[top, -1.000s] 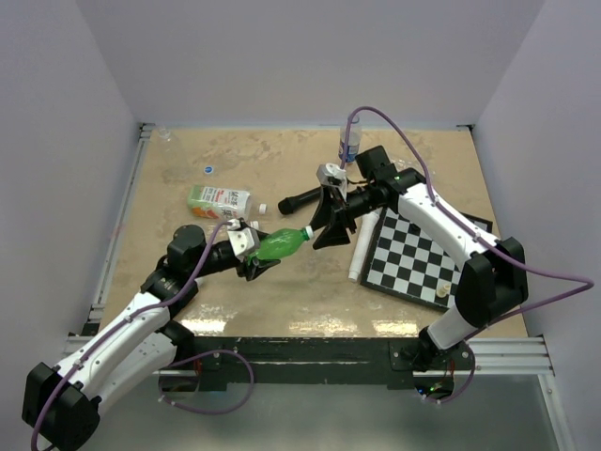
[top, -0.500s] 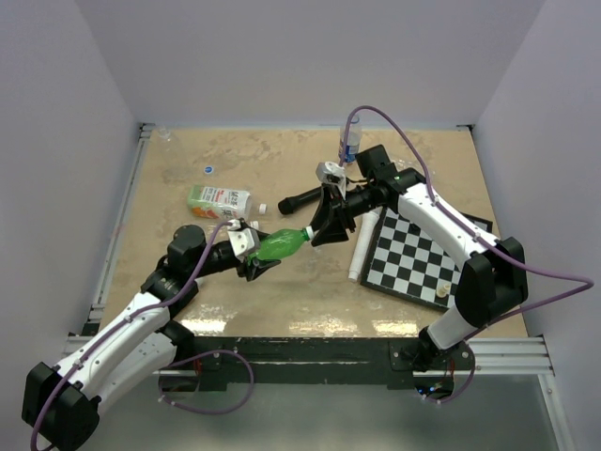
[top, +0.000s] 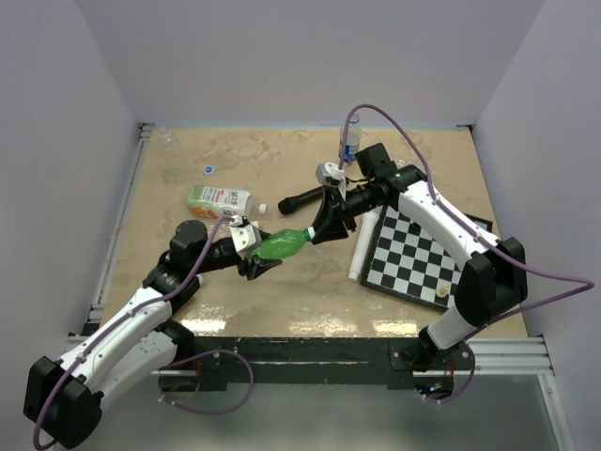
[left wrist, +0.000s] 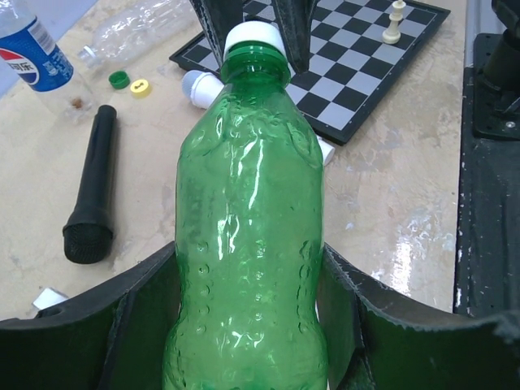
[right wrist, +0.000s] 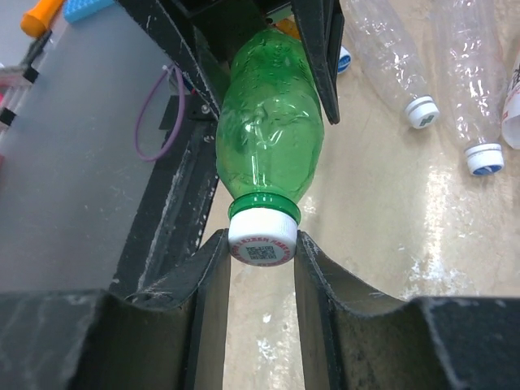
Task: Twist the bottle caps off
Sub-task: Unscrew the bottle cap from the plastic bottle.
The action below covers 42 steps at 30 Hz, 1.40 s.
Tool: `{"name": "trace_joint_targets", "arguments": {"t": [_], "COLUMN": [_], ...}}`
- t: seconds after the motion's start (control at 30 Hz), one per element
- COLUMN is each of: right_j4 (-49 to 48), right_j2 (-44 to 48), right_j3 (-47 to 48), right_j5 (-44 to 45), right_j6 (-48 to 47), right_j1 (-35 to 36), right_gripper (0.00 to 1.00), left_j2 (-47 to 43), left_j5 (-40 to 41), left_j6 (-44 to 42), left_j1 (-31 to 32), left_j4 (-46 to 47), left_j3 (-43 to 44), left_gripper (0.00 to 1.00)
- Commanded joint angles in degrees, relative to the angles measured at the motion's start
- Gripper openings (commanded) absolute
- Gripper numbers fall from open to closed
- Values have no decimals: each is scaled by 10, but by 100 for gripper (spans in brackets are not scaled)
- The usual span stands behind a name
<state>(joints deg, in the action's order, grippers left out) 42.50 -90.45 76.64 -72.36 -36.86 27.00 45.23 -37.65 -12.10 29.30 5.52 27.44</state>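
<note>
My left gripper (top: 255, 254) is shut on the body of a bright green bottle (top: 280, 244) and holds it lying sideways above the table, neck pointing right. In the left wrist view the bottle (left wrist: 252, 211) fills the space between the left gripper's (left wrist: 252, 268) jaws. Its white cap (top: 307, 231) sits between the fingertips of my right gripper (top: 315, 232). In the right wrist view both fingers of the right gripper (right wrist: 262, 244) touch the sides of the cap (right wrist: 262, 236). A loose green cap (left wrist: 119, 79) and a yellow cap (left wrist: 140, 86) lie on the table.
A white-and-green labelled bottle and a blue cap (top: 208, 170) lie at the left. A black microphone (top: 299, 198), a white microphone (top: 362, 246) and a chessboard (top: 418, 254) lie at the right. A Pepsi bottle (top: 348, 146) stands behind. Clear bottles (right wrist: 390, 57) lie beyond.
My right gripper has closed at the green bottle's neck and its fingers now sit around the white cap. The left gripper has held the bottle nearly still.
</note>
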Motion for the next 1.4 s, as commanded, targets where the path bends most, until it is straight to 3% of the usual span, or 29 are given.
{"name": "trace_joint_targets", "arguments": {"t": [0.0,0.07,0.2,0.33,0.43,0.57,0.6,0.67,0.83,0.9,1.1,1.27,1.33,1.37], "right_j4": [140,204,189,54,32,-7,-14,-29,-55,-49,-5,-69,-128,-162], "right_j2": [-2,-4,57,135,132,139,142,147,157,161,164,164,173,178], "right_j3": [66,83,46,-22,-20,-45,-49,-59,-62,-61,-39,-37,-55,-66], "right_j5": [5,23,106,188,202,161,152,139,132,124,96,65,57,57], "right_j6": [-215,-328,-499,-574,-566,-501,-484,-448,-347,-334,-284,-20,96,156], "right_j1": [19,27,53,66,65,66,66,66,63,60,22,-14,-15,-15], "right_gripper": [0,0,0,0,0,1,6,17,65,72,72,75,98,98], "left_j2": [28,38,49,54,52,54,52,50,43,38,32,29,30,29], "left_j5": [-55,-87,-144,-157,-159,-153,-150,-147,-138,-138,-124,-113,-111,-111], "left_j6": [32,45,66,64,59,56,56,54,52,52,51,51,52,52], "left_j1": [-20,-31,-50,-51,-51,-51,-51,-50,-50,-50,-49,-49,-49,-49], "left_j4": [8,12,41,46,48,47,48,48,46,45,45,44,45,45], "left_j3": [33,40,38,34,31,28,28,27,24,22,19,20,20,20], "left_gripper": [0,0,0,0,0,0,0,0,0,0,0,0,0,0]}}
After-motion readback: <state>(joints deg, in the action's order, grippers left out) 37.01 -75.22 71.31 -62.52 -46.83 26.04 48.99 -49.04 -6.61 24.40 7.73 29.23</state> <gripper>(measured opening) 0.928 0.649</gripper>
